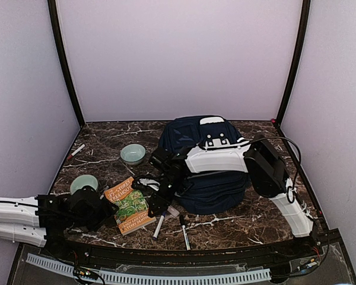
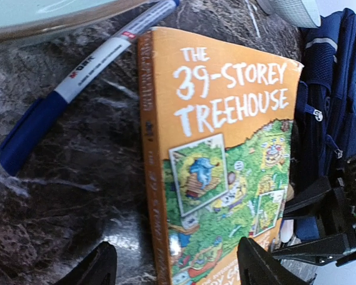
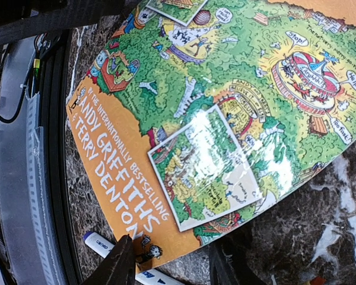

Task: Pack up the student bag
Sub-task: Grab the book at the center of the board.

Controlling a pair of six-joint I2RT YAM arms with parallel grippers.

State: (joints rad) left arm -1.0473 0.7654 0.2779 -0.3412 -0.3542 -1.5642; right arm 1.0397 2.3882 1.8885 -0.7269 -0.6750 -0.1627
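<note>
The navy-blue student bag [image 1: 204, 169] lies in the middle of the table, its white-grey patch at the far end. It also shows in the left wrist view [image 2: 338, 89]. An orange and green book, "The 39-Storey Treehouse" [image 1: 129, 205], lies flat left of the bag. My left gripper [image 1: 105, 209] is open, and its jaws straddle the book's spine side [image 2: 225, 154]. My right gripper [image 1: 157, 203] is open at the book's opposite edge. Its jaws stand either side of the book's lower corner [image 3: 225, 107]. Neither gripper holds anything.
Two pale green bowls [image 1: 132, 153] [image 1: 83, 183] stand left of the bag. A blue-capped marker [image 2: 77, 77] lies beside the book's spine. Two more markers [image 1: 159, 225] [image 1: 184, 231] lie near the front edge, one under my right gripper [image 3: 107, 246]. A pen [image 1: 77, 150] lies at the far left.
</note>
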